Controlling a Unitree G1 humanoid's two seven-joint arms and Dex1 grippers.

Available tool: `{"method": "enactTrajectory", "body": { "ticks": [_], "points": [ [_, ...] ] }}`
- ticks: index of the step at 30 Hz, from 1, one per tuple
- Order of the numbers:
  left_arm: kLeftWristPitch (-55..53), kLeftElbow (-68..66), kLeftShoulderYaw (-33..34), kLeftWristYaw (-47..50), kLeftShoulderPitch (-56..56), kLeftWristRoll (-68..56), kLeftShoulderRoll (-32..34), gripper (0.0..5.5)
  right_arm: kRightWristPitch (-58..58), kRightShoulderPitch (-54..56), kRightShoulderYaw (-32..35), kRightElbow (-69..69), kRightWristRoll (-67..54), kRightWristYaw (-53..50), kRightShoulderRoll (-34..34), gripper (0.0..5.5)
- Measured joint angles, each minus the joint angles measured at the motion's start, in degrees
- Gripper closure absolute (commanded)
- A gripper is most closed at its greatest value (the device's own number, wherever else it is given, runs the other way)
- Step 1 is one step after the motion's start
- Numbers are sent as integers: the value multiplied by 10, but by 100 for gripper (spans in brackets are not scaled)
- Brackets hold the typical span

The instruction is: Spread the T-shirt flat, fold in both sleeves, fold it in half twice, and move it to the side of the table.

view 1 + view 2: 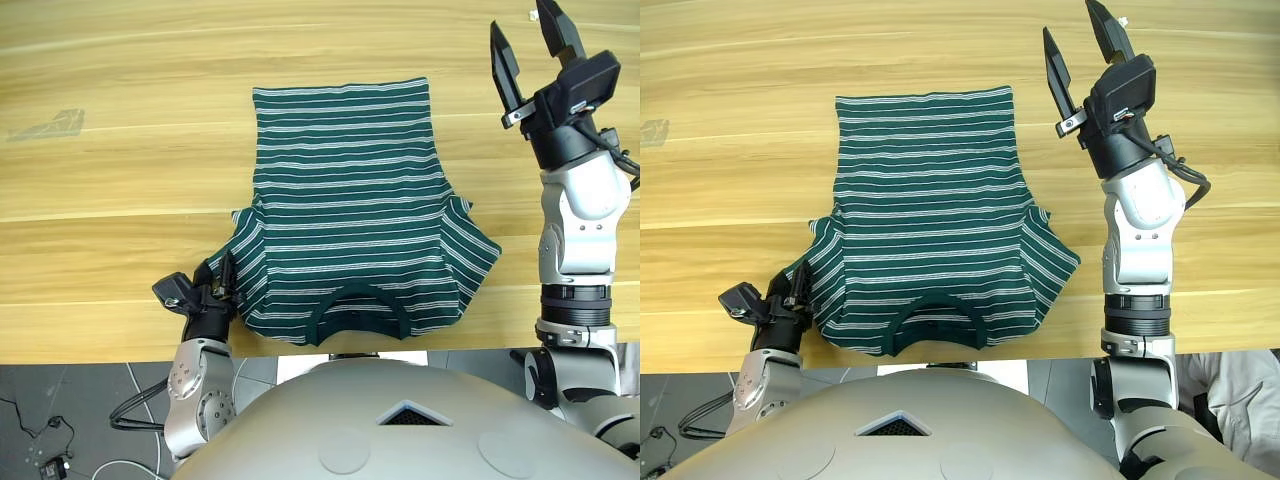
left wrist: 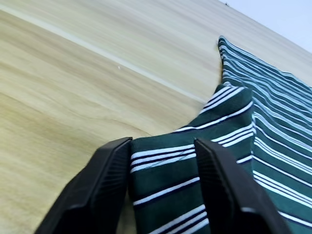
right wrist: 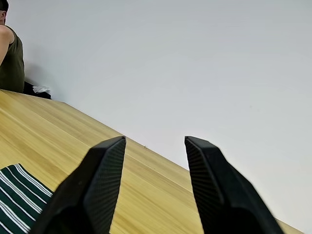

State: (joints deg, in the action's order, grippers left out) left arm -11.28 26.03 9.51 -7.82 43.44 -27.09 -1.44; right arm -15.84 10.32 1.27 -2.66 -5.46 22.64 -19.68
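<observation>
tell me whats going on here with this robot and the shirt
A humanoid robot is folding a green striped T-shirt spread on a wooden table. Its left hand sits open astride the edge of the left sleeve. The right hand is raised, open and empty, beside the shirt. Neither sleeve is folded in yet.

No text, number, label or sign is legible in any view.

- T-shirt (image 1: pixel 345 200): dark green with thin white stripes. No print or tag lettering can be made out, including at the collar.
- Small white scrap (image 1: pixel 530 14) on the table (image 1: pixel 120 60), near the far edge: too small to tell whether it carries writing.
- Pale, clear-looking patch (image 1: pixel 50 125) on the table's left part: no marks can be read on it.
</observation>
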Motion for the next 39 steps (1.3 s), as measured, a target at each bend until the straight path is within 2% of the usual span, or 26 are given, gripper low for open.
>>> {"method": "enactTrajectory", "body": {
  "ticks": [11, 13, 25, 39],
  "points": [
    [1, -10, 18, 23, -8, 11, -4, 533, 0, 0, -1, 0, 0, 0, 0, 323],
    [3, -11, 18, 23, -13, 17, -4, 546, 0, 0, -2, 2, 0, 0, 0, 323],
    [47, 2, -9, 3, -11, 62, 5, 546, -1, 0, -8, 11, 1, 0, 0, 323],
    [141, 35, -188, -100, 9, 196, 86, 546, -3, -4, -8, 12, 1, 0, 0, 323]
  ]
}}
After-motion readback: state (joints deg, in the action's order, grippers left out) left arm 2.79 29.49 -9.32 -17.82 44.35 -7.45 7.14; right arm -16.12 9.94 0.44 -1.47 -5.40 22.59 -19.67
